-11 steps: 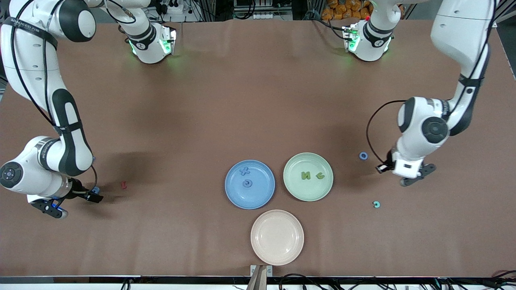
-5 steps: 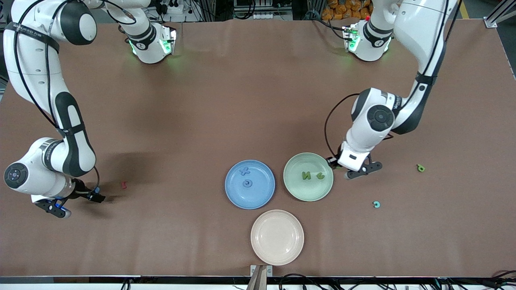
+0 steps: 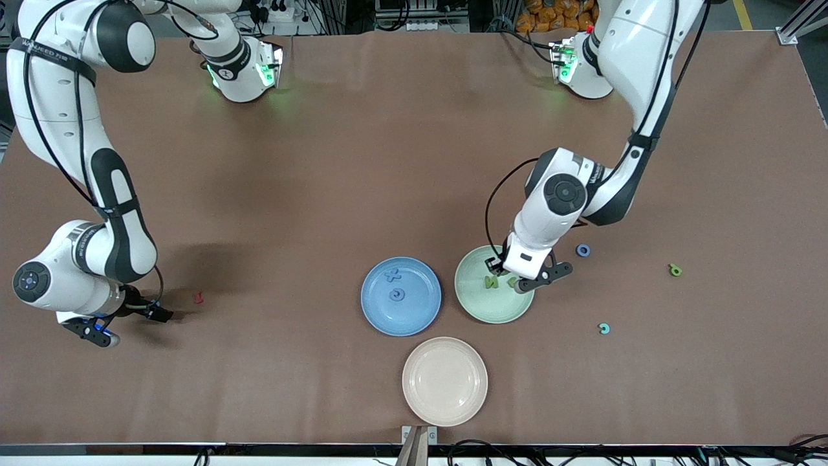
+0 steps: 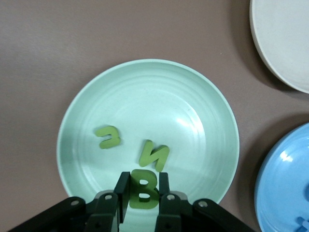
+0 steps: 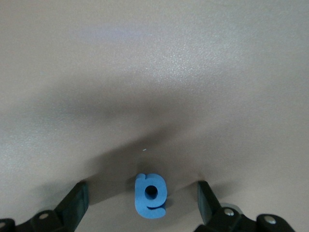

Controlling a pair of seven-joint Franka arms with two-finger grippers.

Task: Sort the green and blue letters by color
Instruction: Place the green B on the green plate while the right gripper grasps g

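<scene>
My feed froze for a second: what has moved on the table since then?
The left gripper, shut on a small green letter B, travelled from the left arm's end of the table to over the pale green plate. The right gripper, open around a small blue letter, barely shifted. The plates stayed put.

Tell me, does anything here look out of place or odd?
Nothing is spilled or broken. Loose bits still lie outside the plates: a blue ring, a green letter, a teal one and a dark red one.
</scene>
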